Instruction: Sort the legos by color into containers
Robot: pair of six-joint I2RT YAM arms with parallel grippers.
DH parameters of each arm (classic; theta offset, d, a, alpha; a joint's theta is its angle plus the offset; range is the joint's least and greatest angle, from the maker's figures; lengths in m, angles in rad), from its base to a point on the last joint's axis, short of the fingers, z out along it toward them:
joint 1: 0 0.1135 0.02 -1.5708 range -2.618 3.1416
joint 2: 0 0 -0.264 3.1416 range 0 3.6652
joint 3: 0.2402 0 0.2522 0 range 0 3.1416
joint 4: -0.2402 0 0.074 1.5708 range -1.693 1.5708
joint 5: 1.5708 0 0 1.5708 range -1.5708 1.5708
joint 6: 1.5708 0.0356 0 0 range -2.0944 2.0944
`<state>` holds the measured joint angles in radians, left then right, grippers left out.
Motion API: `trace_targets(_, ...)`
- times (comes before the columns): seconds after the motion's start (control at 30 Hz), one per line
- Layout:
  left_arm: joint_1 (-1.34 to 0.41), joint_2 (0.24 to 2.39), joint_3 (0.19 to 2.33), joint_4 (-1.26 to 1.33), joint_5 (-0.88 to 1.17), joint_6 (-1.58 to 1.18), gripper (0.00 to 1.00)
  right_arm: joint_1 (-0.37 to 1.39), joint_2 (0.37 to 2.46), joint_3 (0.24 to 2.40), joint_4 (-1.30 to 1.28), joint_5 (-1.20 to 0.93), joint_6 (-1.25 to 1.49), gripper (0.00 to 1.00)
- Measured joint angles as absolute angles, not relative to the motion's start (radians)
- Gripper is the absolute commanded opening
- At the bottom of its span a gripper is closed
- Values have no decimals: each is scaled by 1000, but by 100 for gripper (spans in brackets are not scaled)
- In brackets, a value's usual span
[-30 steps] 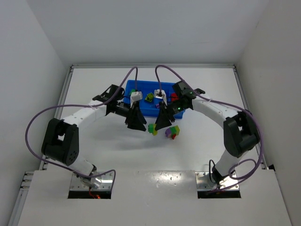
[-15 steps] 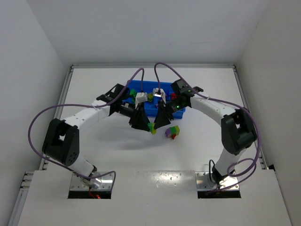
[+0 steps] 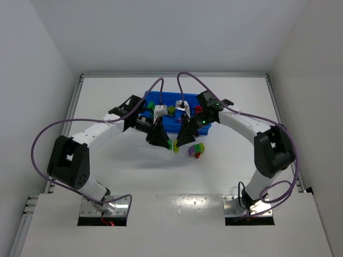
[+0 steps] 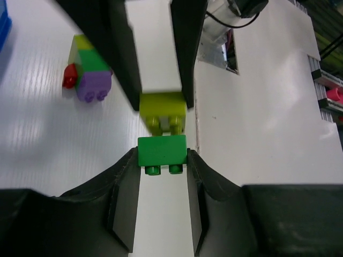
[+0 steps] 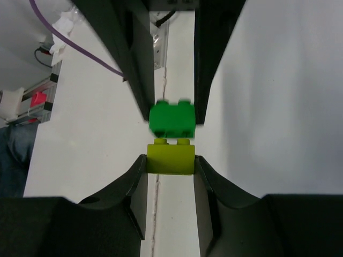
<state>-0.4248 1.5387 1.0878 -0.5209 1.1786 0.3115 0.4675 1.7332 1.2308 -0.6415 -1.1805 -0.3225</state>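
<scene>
Closely, left pincer (image 4: 162, 160), right pincer (image 5: 170, 163) hold legos (image 4: 162, 110) beside tray (image 3: 170, 127) wall.

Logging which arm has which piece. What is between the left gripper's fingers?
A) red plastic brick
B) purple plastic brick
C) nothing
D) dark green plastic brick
D: the left wrist view shows the dark green plastic brick clamped in the left gripper; the right gripper holds the yellow-green plastic brick.

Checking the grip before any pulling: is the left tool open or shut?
Shut: the left tool clamps the green brick, pressing flat against both its sides.
</scene>
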Motion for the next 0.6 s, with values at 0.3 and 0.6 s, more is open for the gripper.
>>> trace_targets(0.3, -330, 1519, 1119, -778, 1052, 517, 0, 381, 1602, 1139, -636, -1114, -344, 1)
trace_targets(0.6, -286, 1551, 1193, -468, 684, 248, 0, 377, 1602, 1132, -628, -1081, -349, 1)
